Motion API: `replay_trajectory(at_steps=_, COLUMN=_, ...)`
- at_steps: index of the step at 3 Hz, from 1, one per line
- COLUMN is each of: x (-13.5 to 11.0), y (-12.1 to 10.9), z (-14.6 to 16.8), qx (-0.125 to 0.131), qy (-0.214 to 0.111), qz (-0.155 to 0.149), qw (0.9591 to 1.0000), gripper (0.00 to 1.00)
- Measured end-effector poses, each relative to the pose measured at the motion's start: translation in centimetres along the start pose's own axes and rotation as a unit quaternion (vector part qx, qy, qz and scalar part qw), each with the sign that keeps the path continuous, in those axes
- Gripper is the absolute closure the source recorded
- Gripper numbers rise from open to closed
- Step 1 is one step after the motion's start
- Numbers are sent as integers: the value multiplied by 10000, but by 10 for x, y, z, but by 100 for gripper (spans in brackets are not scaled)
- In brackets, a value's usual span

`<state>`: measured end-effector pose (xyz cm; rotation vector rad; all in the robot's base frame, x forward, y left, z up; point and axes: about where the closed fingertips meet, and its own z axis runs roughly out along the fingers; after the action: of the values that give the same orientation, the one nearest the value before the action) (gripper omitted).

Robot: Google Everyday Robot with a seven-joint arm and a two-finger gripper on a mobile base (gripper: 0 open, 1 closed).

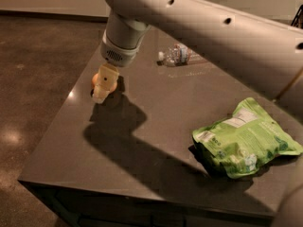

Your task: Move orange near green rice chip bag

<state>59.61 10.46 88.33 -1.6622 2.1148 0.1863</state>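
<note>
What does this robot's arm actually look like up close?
A thick, smooth off-white arm with small dark holes, ending in a round wrist with a speckled grille. Its tool, pale yellow and narrow, is by the orange at the left edge of the table.

Crinkled glossy foil green rice chip bag [244, 138]; matte orange [94, 80] behind the pale plastic claw [100, 94]; smooth, faintly shiny table [199, 93].

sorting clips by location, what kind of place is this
Likely an office kitchen or break area: dark counter, polished concrete floor, snacks like the green rice chip bag. The end effector is at the orange, far left.
</note>
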Motion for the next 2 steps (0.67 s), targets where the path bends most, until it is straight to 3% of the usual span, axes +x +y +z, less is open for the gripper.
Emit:
replay_trajectory(at_steps=1, x=-3, y=-1, z=19, qx=-34, qy=205, qz=-100, qw=9997, gripper=0)
replay_trajectory(at_steps=2, x=-5, y=-3, z=32, qx=-50, qy=333, qz=-146, qw=9993, gripper=18)
